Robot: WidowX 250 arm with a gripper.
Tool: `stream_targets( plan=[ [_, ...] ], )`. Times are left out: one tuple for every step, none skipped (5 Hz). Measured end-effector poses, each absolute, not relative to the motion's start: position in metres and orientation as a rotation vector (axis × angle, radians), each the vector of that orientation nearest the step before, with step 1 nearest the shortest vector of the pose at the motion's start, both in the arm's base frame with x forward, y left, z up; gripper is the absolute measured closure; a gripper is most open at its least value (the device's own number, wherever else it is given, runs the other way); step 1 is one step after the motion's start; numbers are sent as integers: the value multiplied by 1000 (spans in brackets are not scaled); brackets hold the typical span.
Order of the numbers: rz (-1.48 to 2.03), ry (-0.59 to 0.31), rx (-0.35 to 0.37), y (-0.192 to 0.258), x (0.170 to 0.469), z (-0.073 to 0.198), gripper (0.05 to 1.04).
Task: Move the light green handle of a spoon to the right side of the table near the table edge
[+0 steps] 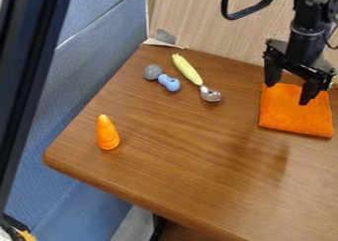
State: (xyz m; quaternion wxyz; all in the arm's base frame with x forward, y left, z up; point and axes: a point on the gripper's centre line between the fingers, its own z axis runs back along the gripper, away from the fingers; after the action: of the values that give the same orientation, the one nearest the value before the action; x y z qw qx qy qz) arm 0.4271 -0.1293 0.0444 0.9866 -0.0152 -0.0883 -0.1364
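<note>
at the far left of the view a dark post (29, 72) runs up and down at a slant, and beside it lies a blue padded surface (99, 67), next to the table's left side. on the brown wooden table (178, 156), near its rounded front left corner, is an orange cone (107, 133), narrow end pointing up.

farther back and a little to the right sits a gray ball (153, 72), and just beside it, on its lower right, a small blue toy (169, 83) with two rounded ends.

right of these is the spoon (210, 94), lying flat on the left part of the table, toward the back. its light green handle (188, 69) points to the back left, its shiny metal bowl to the front right. so the handle is near the back left corner, well apart from the table's right side.

behind the table stands a pale wood-grain wall (211, 37).

over on the right, an orange cloth (294, 116) lies flat on the table, well apart from the spoon. the black gripper (288, 93) hangs down over the back part of this cloth. its two fingers are spread wide, with nothing held between them; whether their tips touch the cloth i cannot tell. the black arm (307, 32) comes in from the top right.
</note>
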Motion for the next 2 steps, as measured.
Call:
stream_targets(
  plan=[
    [-12,-206,38,-95,440,49,85],
    [227,-269,61,-59,457,62,85]
  ],
)
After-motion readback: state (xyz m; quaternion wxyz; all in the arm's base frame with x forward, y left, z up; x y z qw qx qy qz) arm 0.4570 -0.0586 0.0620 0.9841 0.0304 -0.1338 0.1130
